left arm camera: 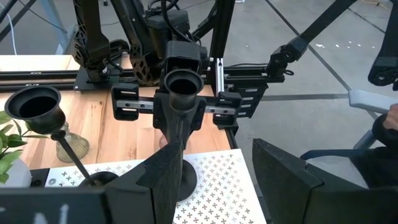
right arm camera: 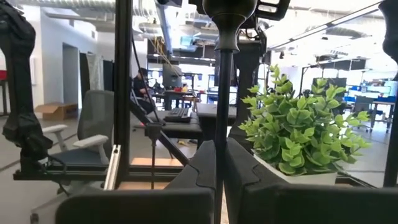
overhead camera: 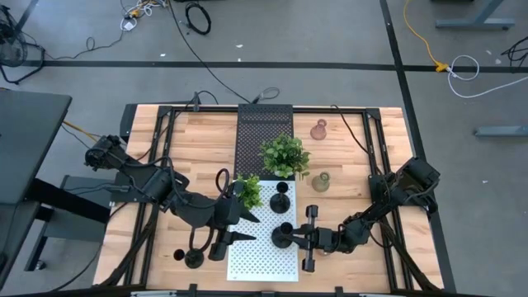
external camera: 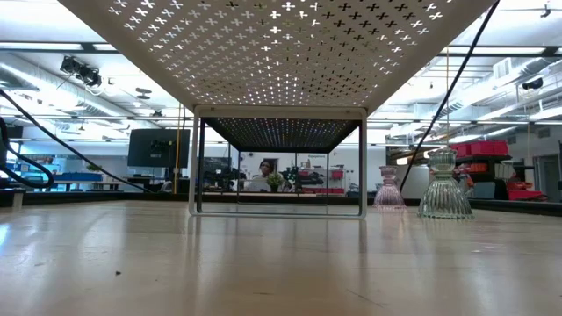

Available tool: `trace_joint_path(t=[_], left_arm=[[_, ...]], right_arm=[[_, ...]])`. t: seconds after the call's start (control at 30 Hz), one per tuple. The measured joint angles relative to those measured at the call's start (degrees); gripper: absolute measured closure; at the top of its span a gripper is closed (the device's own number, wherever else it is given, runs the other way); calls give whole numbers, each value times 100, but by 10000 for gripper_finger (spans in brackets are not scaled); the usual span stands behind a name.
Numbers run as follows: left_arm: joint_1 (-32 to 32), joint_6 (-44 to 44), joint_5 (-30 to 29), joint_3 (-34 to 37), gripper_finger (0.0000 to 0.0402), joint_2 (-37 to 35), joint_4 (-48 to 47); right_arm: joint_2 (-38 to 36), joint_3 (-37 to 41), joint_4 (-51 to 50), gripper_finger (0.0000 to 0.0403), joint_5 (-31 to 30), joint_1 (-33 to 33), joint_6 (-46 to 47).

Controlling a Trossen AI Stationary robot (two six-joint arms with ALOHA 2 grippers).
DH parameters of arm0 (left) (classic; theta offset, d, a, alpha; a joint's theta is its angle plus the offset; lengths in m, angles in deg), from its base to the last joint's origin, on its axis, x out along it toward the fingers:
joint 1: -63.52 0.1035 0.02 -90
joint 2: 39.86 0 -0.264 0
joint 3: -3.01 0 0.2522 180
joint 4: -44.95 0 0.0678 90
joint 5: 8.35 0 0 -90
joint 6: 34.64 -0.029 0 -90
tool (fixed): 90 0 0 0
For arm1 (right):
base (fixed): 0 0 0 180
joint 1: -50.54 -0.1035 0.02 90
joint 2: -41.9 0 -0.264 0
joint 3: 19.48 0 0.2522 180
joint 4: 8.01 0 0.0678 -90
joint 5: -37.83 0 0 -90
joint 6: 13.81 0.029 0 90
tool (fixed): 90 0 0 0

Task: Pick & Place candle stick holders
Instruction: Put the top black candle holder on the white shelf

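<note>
Right gripper [overhead camera: 290,238] is pinching the stem of a black candle stick holder [overhead camera: 283,237] standing on the white perforated panel [overhead camera: 264,256] at the table's front middle. In the right wrist view its fingers [right arm camera: 204,163] are pressing nearly together around the thin black stem [right arm camera: 223,93]. In the left wrist view the same holder [left arm camera: 181,118] is standing upright, base touching the panel, the right gripper closing on it from behind.

Left gripper [overhead camera: 223,241] is hovering just beside the panel's left edge, fingers spread and holding nothing, pointing toward that holder.

A second black holder [overhead camera: 281,200] is sitting farther back on the white panel. A third black holder [overhead camera: 194,256] is resting on the bare wood table [overhead camera: 140,247] near the front left. A pinkish glass holder [overhead camera: 318,129] and a greenish glass holder [overhead camera: 320,181] are standing on the wood right of the dark perforated shelf [overhead camera: 266,132], apart from each other. Two leafy potted plants [overhead camera: 285,155] are sitting on the shelf and panel.

Judgement: the black holder is probably rigid, light and top-heavy on a narrow stem, so gripping mid-stem is working best. The glass ones look fragile and slippery, so take them at the narrow neck, gently.
</note>
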Motion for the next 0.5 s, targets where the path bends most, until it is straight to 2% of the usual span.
trace_joint_path(t=[0.33,0.5], left_arm=[[0,-1,0,0,204,0,-5],[0,-2,0,0,204,0,-22]], right_arm=[[191,0,112,403,246,177,230],[212,0,242,403,93,173,20]])
